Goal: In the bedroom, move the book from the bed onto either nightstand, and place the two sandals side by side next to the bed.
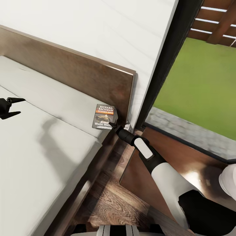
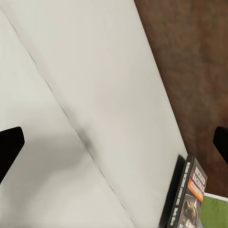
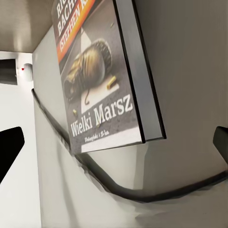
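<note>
The book point(image 1: 104, 116) lies flat on the light-grey mattress of the bed point(image 1: 39, 147), in the corner by the dark headboard point(image 1: 82, 75). Its cover reads "Richard Bachman" and "Wielki Marsz" point(image 3: 102, 85). My right gripper point(image 1: 113, 125) is open at the book's near corner, and its fingertips point(image 3: 10, 151) stand wide on either side of the book without closing on it. My left gripper point(image 1: 9, 107) hovers open over the mattress far to the left. From there the book point(image 2: 190, 199) shows at the mattress edge. The sandals are out of view.
A glossy dark-brown nightstand point(image 1: 188, 155) stands right of the bed, under my right arm. A strip of wood-plank floor point(image 1: 109, 196) runs between it and the bed frame. A black-framed window point(image 1: 164, 72) shows grass behind.
</note>
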`<state>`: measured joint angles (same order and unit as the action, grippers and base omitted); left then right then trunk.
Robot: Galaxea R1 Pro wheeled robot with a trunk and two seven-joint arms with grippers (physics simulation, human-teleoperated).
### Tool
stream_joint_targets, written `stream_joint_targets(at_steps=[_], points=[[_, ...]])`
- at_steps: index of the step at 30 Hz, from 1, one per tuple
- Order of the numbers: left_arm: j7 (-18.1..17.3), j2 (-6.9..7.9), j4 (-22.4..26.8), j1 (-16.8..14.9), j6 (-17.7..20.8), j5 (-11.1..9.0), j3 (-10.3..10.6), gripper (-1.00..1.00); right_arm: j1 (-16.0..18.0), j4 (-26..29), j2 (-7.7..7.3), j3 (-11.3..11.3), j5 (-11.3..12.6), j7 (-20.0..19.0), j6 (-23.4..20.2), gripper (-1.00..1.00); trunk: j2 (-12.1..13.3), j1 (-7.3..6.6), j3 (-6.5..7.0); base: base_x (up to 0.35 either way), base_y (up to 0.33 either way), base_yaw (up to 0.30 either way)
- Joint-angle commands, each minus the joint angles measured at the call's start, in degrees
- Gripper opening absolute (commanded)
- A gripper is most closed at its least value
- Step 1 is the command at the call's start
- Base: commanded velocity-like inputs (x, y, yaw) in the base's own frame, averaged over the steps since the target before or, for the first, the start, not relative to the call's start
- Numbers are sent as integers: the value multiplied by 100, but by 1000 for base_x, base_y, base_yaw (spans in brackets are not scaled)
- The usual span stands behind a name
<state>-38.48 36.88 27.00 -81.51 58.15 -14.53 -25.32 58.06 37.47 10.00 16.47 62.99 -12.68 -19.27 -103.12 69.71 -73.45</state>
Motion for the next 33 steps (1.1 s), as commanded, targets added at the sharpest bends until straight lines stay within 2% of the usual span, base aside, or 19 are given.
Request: stream_joint_targets(at_steps=[1, 33], points=[[-37, 0, -2, -5, 21, 41, -27, 100, 3, -3, 0, 3, 29, -6, -15, 100, -1, 0, -3, 0, 0, 0], [-28, -6, 7, -5, 12, 47, -26, 100, 3, 4, 0, 4, 29, -6, -15, 100, -1, 0, -3, 9, 0, 0]])
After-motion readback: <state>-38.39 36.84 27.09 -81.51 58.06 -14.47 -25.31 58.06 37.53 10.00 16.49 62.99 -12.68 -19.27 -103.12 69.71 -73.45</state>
